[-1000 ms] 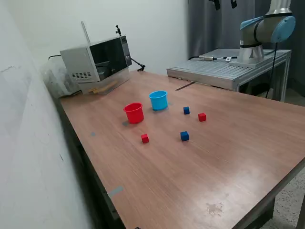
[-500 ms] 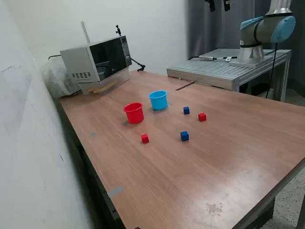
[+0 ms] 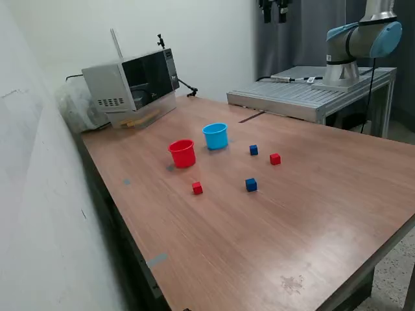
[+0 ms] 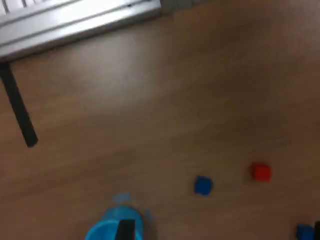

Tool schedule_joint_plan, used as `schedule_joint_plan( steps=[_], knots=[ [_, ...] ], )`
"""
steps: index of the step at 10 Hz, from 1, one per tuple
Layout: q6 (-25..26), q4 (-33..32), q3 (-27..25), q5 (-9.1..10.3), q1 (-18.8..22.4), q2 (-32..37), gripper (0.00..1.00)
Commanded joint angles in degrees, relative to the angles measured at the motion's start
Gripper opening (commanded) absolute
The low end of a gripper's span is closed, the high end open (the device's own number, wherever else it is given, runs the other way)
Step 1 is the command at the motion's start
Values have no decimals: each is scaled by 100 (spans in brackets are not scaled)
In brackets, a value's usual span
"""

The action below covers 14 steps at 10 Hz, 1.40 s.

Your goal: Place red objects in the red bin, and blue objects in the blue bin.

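A red cup (image 3: 182, 153) and a light-blue cup (image 3: 215, 136) stand side by side on the wooden table (image 3: 311, 214). One dark-blue cube (image 3: 253, 149) and one red cube (image 3: 275, 159) lie to the exterior view's right of the blue cup. A second red cube (image 3: 197, 188) and a second dark-blue cube (image 3: 251, 184) lie nearer the front. My gripper (image 3: 273, 9) hangs high above the table's far side, fingers apart and empty. The wrist view shows the blue cup (image 4: 107, 229), a blue cube (image 4: 202, 185), a red cube (image 4: 260, 172) and another blue cube (image 4: 304, 232).
A grey microwave-like box (image 3: 133, 84) stands at the far corner on the exterior view's left. A ribbed metal platform (image 3: 311, 94) carrying the arm's base (image 3: 353, 45) adjoins the table's far edge. A black strip (image 4: 17, 107) lies on the wood near it.
My gripper has moved steadily toward the exterior view's left along the top of the picture. The cups and cubes have not moved.
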<state>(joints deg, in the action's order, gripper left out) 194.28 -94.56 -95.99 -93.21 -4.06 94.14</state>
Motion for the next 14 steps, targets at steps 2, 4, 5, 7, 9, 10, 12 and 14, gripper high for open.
schedule_joint_plan(
  steps=[2,4,5,7,9,10,12,14],
  knots=[
    [847,-1527,-356,22,185,-799,100],
    [857,-2529,-1103,22,247,-1413,100],
    [883,-2872,-1262,22,247,-1755,100],
    [997,-3216,-1264,22,221,-2319,100],
    [1015,-3384,-1220,13,221,-2627,100],
    [1032,-3437,-1124,13,230,-2786,100],
    [1340,-3683,-922,13,230,-3242,100],
    [1340,-3946,-833,13,204,-3516,100]
  ],
)
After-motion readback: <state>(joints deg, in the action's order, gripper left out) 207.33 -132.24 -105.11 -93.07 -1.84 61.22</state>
